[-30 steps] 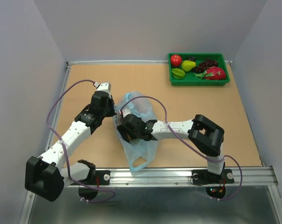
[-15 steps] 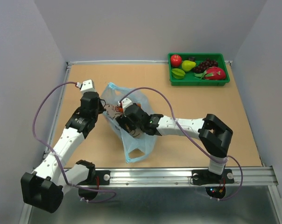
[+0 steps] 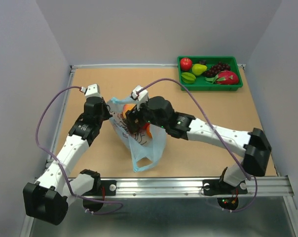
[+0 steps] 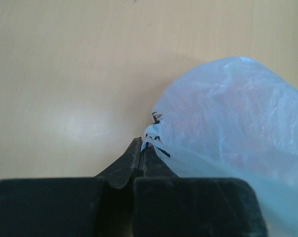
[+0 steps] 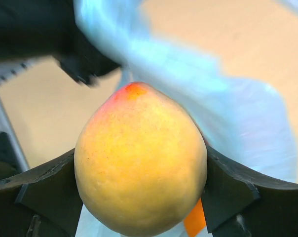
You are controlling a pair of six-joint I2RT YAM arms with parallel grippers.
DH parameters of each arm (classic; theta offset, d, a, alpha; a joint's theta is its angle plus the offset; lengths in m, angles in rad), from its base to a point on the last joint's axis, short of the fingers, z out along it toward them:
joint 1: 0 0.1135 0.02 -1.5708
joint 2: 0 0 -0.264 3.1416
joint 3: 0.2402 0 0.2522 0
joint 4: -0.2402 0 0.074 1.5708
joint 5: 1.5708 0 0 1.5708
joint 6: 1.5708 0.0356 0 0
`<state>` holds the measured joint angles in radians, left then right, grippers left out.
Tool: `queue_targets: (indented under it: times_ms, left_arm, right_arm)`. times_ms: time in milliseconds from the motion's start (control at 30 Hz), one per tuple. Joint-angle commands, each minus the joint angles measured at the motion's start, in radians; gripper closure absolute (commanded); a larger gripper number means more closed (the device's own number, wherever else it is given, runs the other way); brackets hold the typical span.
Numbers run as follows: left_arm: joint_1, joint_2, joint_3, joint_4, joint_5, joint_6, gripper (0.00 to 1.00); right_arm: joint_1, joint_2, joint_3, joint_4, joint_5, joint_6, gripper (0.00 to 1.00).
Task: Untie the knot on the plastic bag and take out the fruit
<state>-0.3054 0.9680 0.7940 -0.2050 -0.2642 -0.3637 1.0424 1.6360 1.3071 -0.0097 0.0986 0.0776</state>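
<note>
Plastic bag [image 3: 141, 145] lies mid-bench [image 3: 213, 133] between the two arms. Its mouth faces the far side and gapes open, and one handle loop trails toward the near edge. No knot can be made out in any view, so I judge the untying done.

One fruit [image 5: 139, 158], yellow with a red-orange blush at the tip, sits at the bag's mouth. It is clamped in the right hand [image 5: 139, 187], one jaw on each flank. The grip runs across the widest part, which should stop a smooth round thing from squirting out. A small orange patch shows below it inside the bag; cannot tell what it is.

Left hand [image 4: 140, 150] is closed tight on a pinch of the bag's rim. Presumably this anchors the film so the fruit comes free rather than dragging the bag along.

Green tray [image 3: 210, 88] stands well apart at the far right corner and holds several fruits. Likely destination.
</note>
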Motion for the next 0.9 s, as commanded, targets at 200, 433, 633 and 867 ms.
queue_targets:
  times_ms: [200, 433, 633, 867]
  left_arm:
    - [0.003, 0.035, 0.001, 0.035, 0.080, 0.026, 1.00]
    - [0.003, 0.038, 0.001, 0.035, 0.085, 0.028, 1.00]
    - [0.003, 0.038, 0.001, 0.035, 0.086, 0.029, 1.00]
    - [0.005, 0.043, -0.001, 0.035, 0.088, 0.034, 1.00]
  right_arm:
    - [-0.001, -0.324, -0.055, 0.102, 0.062, -0.127, 0.81]
    - [-0.267, -0.335, -0.062, 0.100, 0.233, -0.099, 0.82]
    - [-0.586, -0.185, -0.016, 0.105, 0.263, 0.014, 0.81]
    - [-0.860, 0.128, 0.142, 0.112, 0.198, 0.159, 0.81]
